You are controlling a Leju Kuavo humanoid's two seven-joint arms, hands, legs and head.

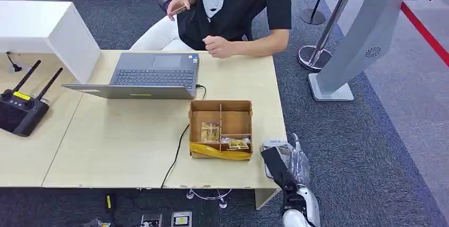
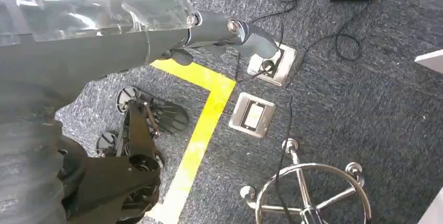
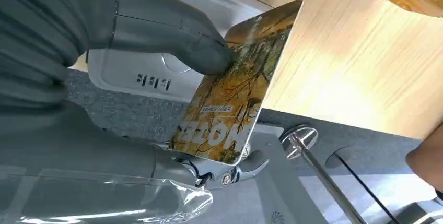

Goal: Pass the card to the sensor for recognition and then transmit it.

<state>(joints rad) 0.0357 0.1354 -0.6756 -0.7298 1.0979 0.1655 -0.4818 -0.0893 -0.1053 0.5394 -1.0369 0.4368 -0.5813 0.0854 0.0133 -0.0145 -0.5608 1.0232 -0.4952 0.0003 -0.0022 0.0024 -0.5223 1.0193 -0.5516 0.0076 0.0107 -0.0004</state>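
Over white sensor (image 3: 156, 72) at table corner: right hand (image 3: 104, 51) fingers (image 3: 209, 51) clamped on card (image 3: 235, 83), tilted; left fingers (image 2: 251, 38) unclear.

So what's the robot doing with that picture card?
The robot's right hand is pinching a card printed with yellow autumn trees, holding it by the white card sensor at the corner of the table. Its left hand hangs down over the floor, holding nothing. A cardboard box with more cards sits on the table. Across the table a person sits behind an open laptop, holding something small in one hand.
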